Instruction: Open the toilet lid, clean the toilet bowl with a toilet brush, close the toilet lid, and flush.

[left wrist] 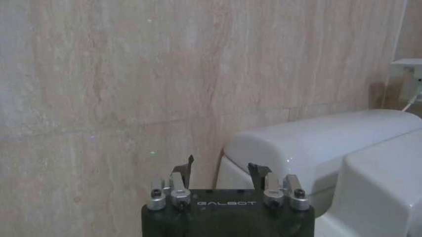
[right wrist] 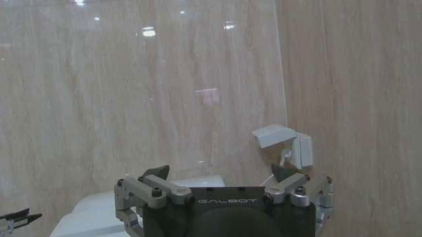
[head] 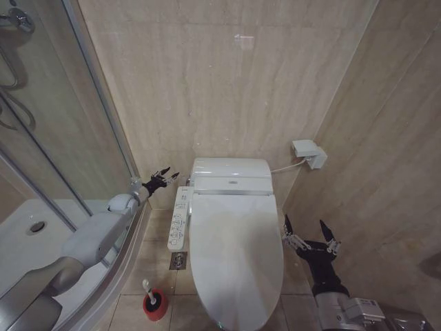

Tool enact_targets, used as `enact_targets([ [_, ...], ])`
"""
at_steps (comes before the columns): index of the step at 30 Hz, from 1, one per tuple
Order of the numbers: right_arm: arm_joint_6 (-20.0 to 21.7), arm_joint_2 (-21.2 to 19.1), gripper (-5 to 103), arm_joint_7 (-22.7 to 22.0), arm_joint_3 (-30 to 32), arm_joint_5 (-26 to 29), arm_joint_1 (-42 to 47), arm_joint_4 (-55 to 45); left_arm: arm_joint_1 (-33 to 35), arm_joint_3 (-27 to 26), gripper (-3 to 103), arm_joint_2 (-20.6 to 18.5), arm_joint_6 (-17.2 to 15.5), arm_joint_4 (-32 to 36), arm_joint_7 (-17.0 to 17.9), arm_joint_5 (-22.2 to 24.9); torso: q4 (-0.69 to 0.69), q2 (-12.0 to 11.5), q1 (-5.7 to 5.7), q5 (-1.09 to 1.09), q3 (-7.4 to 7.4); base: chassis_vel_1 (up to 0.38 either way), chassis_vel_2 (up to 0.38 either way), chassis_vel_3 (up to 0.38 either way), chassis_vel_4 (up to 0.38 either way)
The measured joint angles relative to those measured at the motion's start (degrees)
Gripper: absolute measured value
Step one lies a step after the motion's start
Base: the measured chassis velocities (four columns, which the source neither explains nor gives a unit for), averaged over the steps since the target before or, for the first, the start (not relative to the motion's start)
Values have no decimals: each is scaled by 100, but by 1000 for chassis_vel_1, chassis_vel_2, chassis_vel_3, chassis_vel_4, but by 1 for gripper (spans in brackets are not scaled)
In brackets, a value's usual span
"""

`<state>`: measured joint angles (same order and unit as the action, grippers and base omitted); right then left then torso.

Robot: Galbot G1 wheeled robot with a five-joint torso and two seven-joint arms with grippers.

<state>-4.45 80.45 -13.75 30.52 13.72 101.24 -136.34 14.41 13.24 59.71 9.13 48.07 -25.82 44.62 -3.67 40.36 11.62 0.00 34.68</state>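
While the lid (head: 236, 255) is lying shut over the bowl, a tiled bathroom corner is being viewed from above. The left gripper (head: 161, 178) is being held in the air with its fingers spread and empty, just beside the tank (head: 231, 167) on its left side, near the back wall (head: 220, 76). The side control panel (head: 179, 218) is seen below and in front of that gripper. The right gripper (head: 310, 234) is being held spread and empty too, just off the lid's right edge, with a wall socket box (head: 308, 152) farther back behind it. The brush (head: 147, 291) is being kept upright in its red holder (head: 156, 305) on the floor, well in front of the left gripper.
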Motion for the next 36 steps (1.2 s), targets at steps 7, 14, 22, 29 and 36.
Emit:
enact_targets([
  [7,0,0,100,0,0,0,0,0,8,-1,61,-1,11,1,-42,-1,-1,0,1,0,0,0,0,0,0],
  [14,0,0,100,0,0,0,0,0,8,-1,61,-5,29,7,-65,-1,0,0,0,0,0,0,0,0,0],
  [22,0,0,100,0,0,0,0,0,17,-2,61,-18,40,5,-112,5,0,0,2,0,1,-14,18,21,-15],
  [29,0,0,100,0,0,0,0,0,-29,50,61,-51,48,-48,-547,-1,0,0,2,0,1,0,0,0,0],
  [36,0,0,100,0,0,0,0,0,-169,122,59,19,235,-314,-869,-106,0,0,1,0,0,0,0,0,0],
])
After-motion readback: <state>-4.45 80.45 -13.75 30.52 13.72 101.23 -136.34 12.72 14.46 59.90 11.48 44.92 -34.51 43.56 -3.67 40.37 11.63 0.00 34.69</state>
